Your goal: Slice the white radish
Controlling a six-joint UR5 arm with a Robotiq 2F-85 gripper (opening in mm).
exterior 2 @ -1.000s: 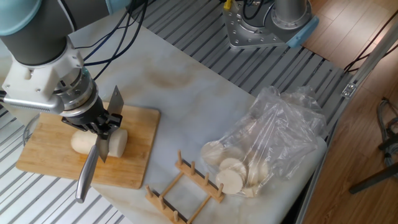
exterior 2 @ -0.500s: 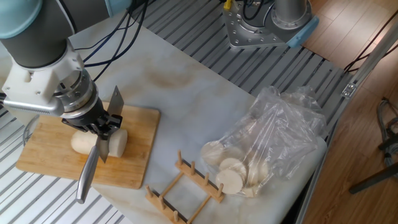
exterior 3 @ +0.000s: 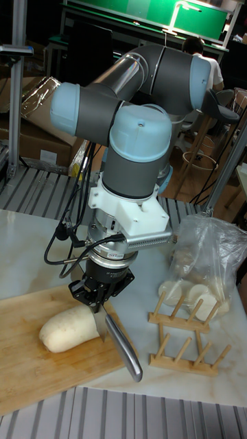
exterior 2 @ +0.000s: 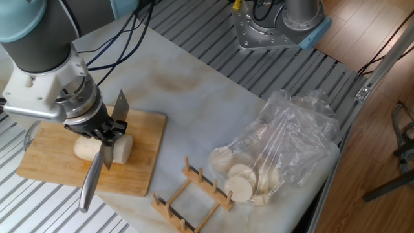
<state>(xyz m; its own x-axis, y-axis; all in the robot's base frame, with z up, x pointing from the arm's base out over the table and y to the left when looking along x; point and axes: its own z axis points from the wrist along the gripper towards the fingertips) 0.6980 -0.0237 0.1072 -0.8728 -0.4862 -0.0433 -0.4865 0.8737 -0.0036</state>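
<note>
2 jaws clamped on knife (exterior 2: 97, 169), blade in white radish (exterior 3: 68, 328).

Wooden floor (exterior 2: 362, 26) beside the table; green wall (exterior 3: 158, 15) behind.

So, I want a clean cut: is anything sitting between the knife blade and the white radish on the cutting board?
Nothing visible. The hand grips the knife right over the white radish on the cutting board; the blade sits at the radish itself.
</note>
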